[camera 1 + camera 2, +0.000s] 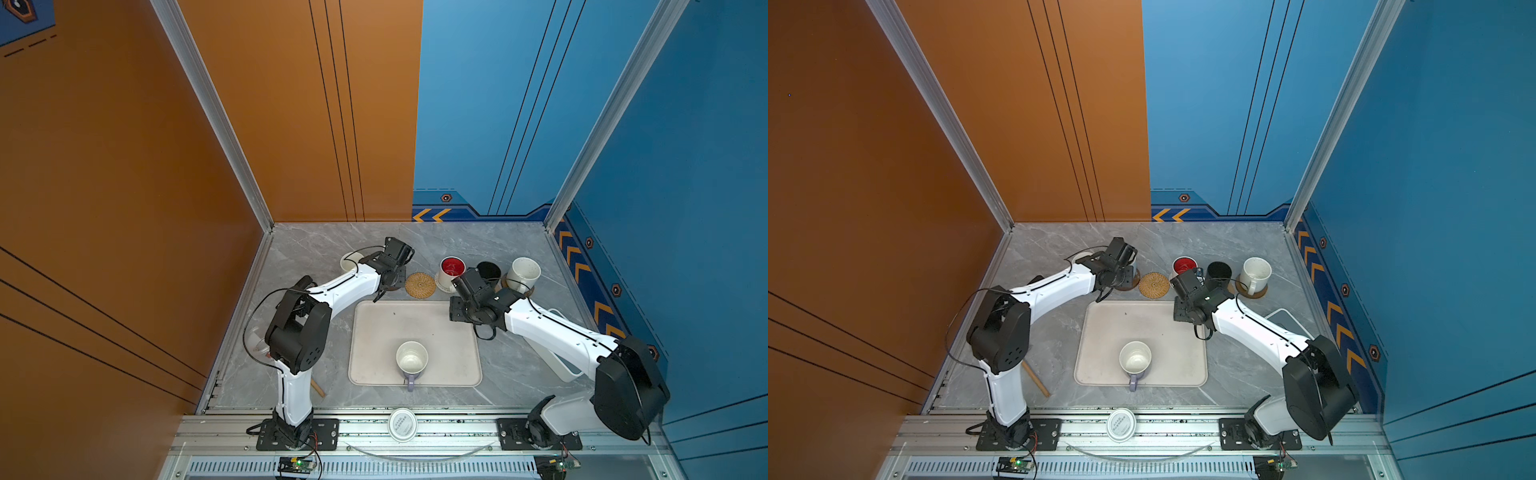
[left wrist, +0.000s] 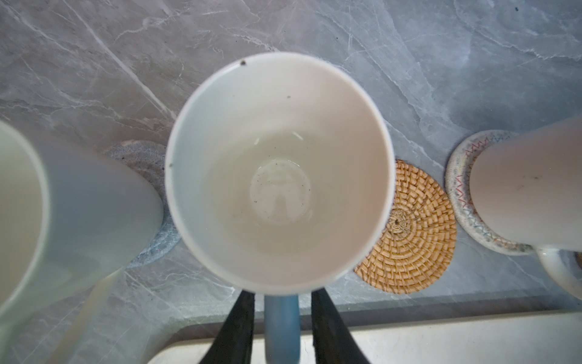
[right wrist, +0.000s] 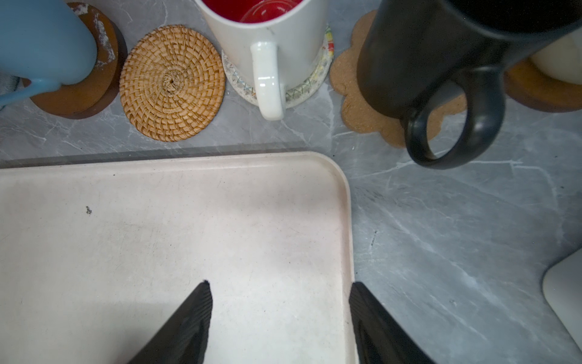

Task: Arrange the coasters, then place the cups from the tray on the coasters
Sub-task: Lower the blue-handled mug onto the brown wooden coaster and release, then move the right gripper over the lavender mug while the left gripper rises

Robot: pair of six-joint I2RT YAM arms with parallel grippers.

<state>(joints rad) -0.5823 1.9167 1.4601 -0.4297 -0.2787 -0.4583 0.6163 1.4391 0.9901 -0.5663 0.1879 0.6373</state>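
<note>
Left wrist view: left gripper (image 2: 283,293) jaws narrowly parted, flanking the handle of the light blue ceramic mug (image 2: 277,170). Right wrist view, unlike the left, shows the mug seated on a brown disc coaster (image 3: 82,94). Right gripper (image 3: 279,283) jaws wide, empty.

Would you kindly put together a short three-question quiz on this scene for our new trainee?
1. True or false: the rattan coaster carries a cup.
2. How many cups stand on the tray? A none; B one; C three.
3. Fill in: the left gripper, jaws apart, straddles the handle of the ____ mug.

Key:
1. False, it is bare.
2. B, only the lavender mug.
3. Light blue; that light blue mug sits on a brown disc coaster.
</note>
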